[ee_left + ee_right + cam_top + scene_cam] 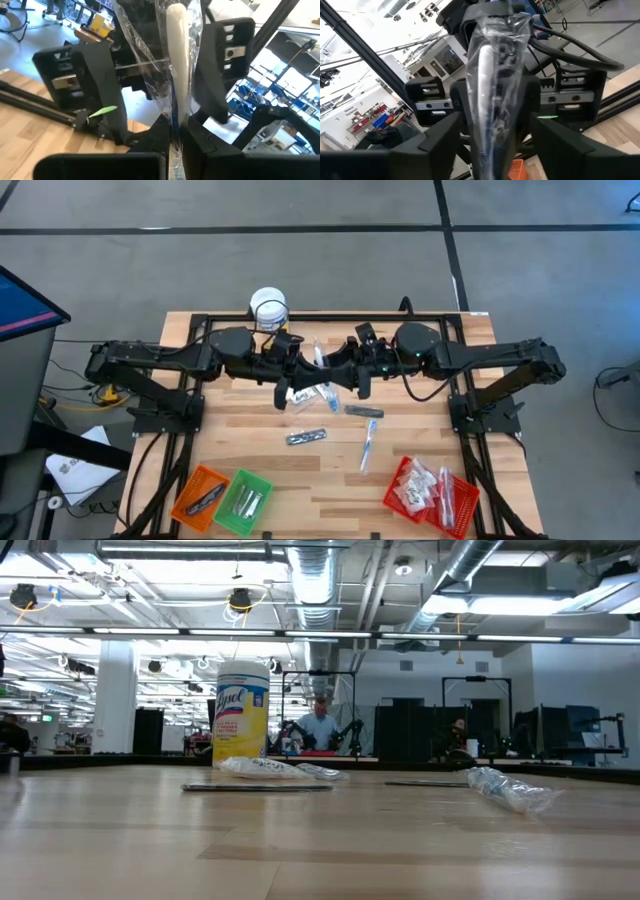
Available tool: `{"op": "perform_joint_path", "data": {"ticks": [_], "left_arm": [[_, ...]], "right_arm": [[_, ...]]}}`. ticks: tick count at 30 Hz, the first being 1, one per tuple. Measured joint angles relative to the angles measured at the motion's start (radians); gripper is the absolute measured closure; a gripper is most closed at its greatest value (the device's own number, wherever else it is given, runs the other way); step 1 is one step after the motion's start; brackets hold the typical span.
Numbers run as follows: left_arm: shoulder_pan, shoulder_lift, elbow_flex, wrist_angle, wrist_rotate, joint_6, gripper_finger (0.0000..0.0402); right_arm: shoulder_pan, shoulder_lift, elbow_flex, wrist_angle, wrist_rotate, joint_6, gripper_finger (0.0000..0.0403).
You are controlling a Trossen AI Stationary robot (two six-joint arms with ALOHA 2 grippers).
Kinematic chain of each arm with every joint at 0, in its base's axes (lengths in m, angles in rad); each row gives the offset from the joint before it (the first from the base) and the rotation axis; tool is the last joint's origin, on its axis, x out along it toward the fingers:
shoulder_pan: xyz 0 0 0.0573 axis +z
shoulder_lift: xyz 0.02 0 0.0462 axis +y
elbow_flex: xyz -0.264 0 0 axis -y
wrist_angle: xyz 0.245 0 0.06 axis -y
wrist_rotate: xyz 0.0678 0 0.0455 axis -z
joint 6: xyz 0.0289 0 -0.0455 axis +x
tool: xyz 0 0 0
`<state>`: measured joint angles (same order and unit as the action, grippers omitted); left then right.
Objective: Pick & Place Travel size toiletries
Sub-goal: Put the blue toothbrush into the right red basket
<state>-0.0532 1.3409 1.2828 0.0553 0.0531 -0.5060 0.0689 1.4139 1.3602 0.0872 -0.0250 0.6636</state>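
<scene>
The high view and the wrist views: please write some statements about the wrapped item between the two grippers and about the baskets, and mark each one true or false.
1. The left gripper is shut on the wrapped toothbrush. True.
2. The right gripper has its fingers on either side of that toothbrush. True.
3. The red basket holds no items. False: several white sachets lie in it.
4. The yellow canister stands inside the green basket. False: it stands at the table's far edge.
5. Some wrapped items lie loose on the table. True.
</scene>
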Motion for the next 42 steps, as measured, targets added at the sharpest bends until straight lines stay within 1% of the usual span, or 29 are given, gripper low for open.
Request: {"op": "perform_joint_path", "data": {"ticks": [3,8,9,10,13,15,18,22,25,29,32,35,38,42], "left_arm": [[0.000,0.007,0.000,-0.018,0.008,-0.003,0.0390],[0.000,0.006,0.000,-0.019,0.007,-0.004,0.0390],[0.000,0.006,0.000,-0.021,0.008,-0.005,0.0389],[0.000,0.006,0.000,-0.022,0.008,-0.005,0.0387],[0.000,0.005,0.000,-0.020,0.008,-0.001,0.0373],[0.000,0.005,0.000,-0.022,0.008,0.004,0.0355],[-0.007,0.005,0.000,-0.028,0.009,0.004,0.0318],[-0.008,-0.004,-0.001,-0.043,0.011,-0.002,0.0260],[-0.008,-0.020,-0.002,-0.073,0.026,-0.005,0.0216],[-0.002,-0.051,0.002,-0.123,0.007,-0.002,0.0176],[0.006,-0.057,0.002,-0.139,-0.004,-0.002,0.0164],[0.015,-0.068,0.001,-0.144,-0.027,-0.003,0.0161],[0.015,-0.066,-0.002,-0.155,-0.087,0.000,0.0161],[0.015,-0.059,-0.002,-0.146,-0.145,-0.002,0.0160]], "right_arm": [[0.000,0.000,0.000,0.000,0.003,-0.001,0.0230],[0.000,0.000,0.000,0.000,0.002,-0.025,0.0355],[0.000,0.000,0.000,-0.001,0.000,-0.038,0.0376],[0.001,0.000,0.000,0.000,0.000,-0.045,0.0385],[0.000,0.000,0.000,-0.002,0.000,-0.033,0.0374],[0.000,-0.001,0.000,-0.017,0.000,-0.026,0.0372],[0.001,-0.004,0.000,-0.054,0.002,-0.027,0.0388],[0.001,-0.021,0.002,-0.115,0.014,-0.009,0.0385],[0.002,-0.048,0.000,-0.192,0.043,-0.005,0.0387],[0.006,-0.100,-0.001,-0.337,0.091,-0.004,0.0388],[0.029,-0.154,-0.001,-0.459,0.180,0.017,0.0388],[0.076,-0.203,-0.001,-0.589,0.280,0.061,0.0388],[0.154,-0.240,-0.001,-0.714,0.389,0.137,0.0388],[0.290,-0.270,0.000,-0.898,0.512,0.293,0.0388]]}}
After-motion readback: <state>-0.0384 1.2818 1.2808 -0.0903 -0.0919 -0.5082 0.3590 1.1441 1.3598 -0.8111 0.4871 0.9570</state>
